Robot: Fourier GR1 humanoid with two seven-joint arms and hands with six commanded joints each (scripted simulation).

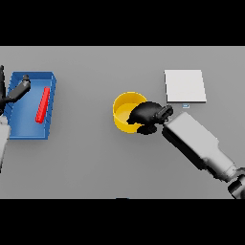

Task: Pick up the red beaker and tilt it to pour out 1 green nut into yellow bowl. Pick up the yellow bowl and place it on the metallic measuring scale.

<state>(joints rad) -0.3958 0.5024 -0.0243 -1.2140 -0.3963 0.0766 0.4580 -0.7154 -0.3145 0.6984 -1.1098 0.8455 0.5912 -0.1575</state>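
A grey table [95, 162] is seen from above, from the robot's head. Near the middle sits a yellow bowl [125, 111], round and open at the top. No green nut can be made out inside it.

The robot's right arm [201, 146], white and grey, reaches in from the lower right corner. Its dark right hand [146, 115] lies over the right side of the bowl, with the fingers curled around the rim there, so the hand appears to be gripping the bowl. The bowl looks to be resting on the table, though this cannot be told for certain.

To the upper right of the bowl, near but apart from it, lies the metallic measuring scale [185, 86], a flat pale square plate.

At the far left stands a blue tray [50, 79]. A red object [43, 105], long and narrow, lies inside it, slanted. The left hand [20, 89] shows at the left edge, over the tray's upper left corner; whether its fingers are spread or closed cannot be told.
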